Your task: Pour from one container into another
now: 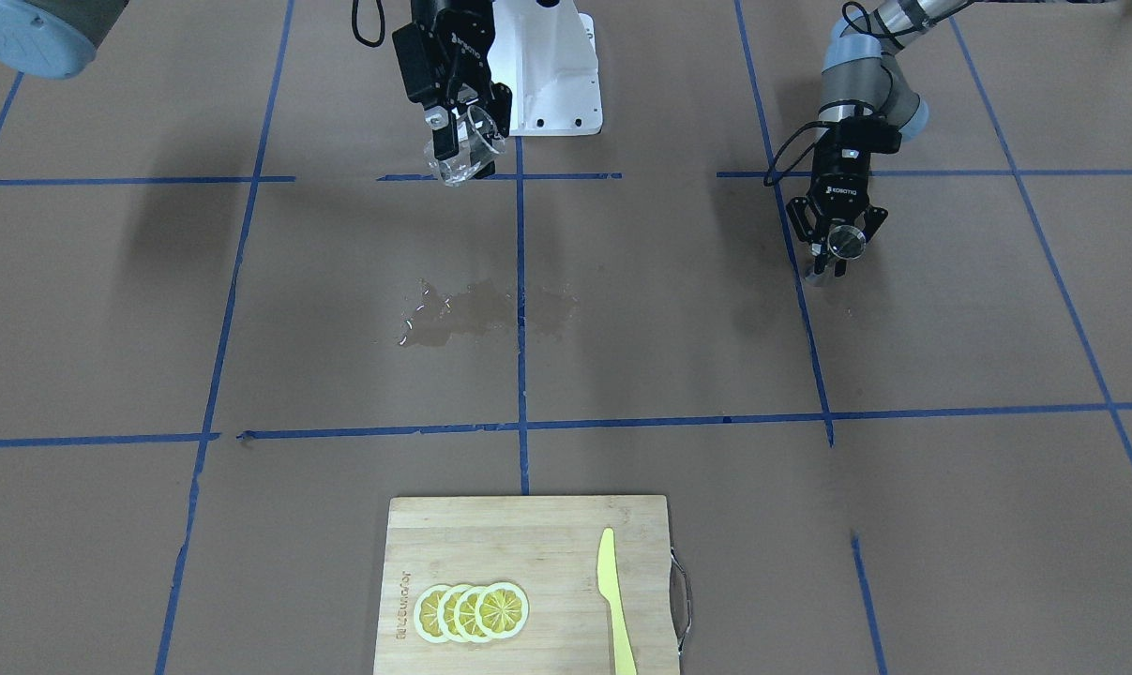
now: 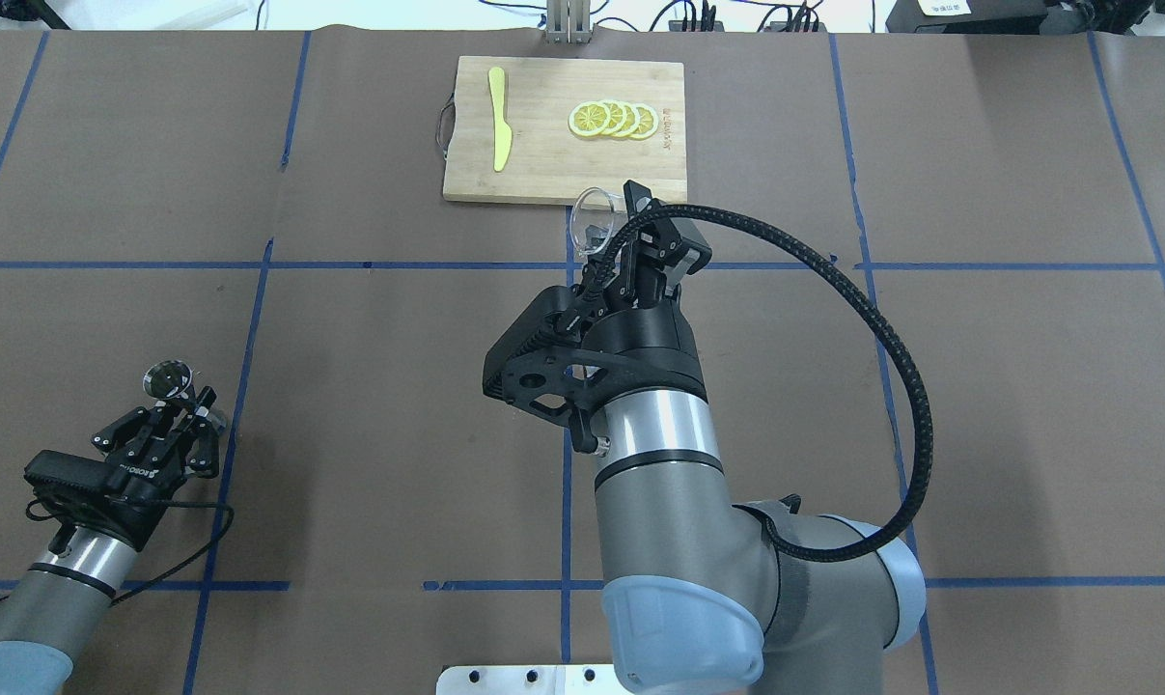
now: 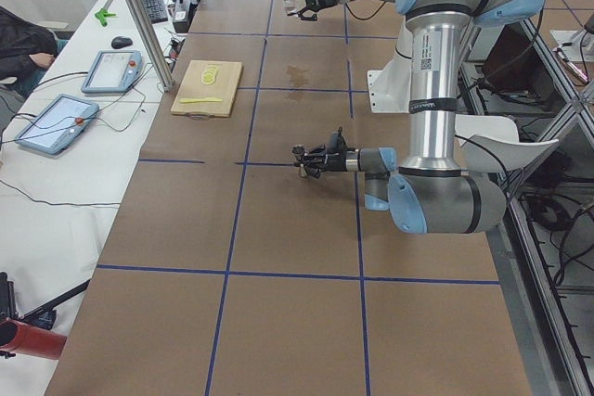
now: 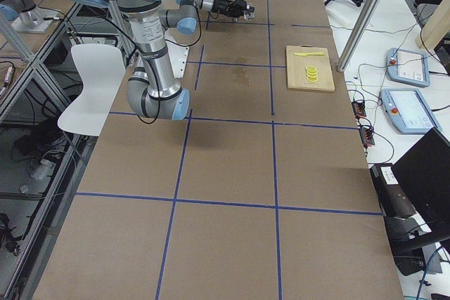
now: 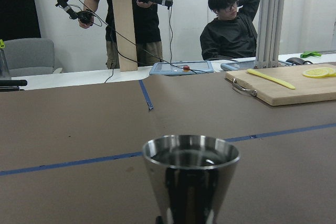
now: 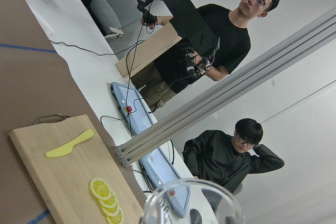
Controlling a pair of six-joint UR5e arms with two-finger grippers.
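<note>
Closest to the left wrist lens, steel jigger (image 5: 190, 177), upright, rim level, filling the lower middle of that view. Clamped at its narrow waist between the jaws of the left gripper (image 1: 834, 255), low at the table (image 1: 950, 309) on the robot's left side; hard to tell whether touching the brown paper or just above it. Well apart from it, glass beaker (image 1: 455, 167), raised high over the table's middle near the robot's base, tilted; gripped across its wall by the right gripper (image 1: 470, 136), jaws closed on the glass. No telling what lies inside either vessel. On the paper forward of the beaker, wet puddle (image 1: 472, 314), spread beside a blue tape line (image 1: 520, 281). Farther out, at the operators' edge, wooden cutting board (image 1: 528, 544) with four overlapping lemon slices (image 1: 472, 611) and a yellow knife (image 1: 614, 600) lying apart from them. Beyond the table, in the wrist views, standing person (image 6: 210, 40) in black holding controllers, and seated person (image 5: 231, 24) with glasses.
</note>
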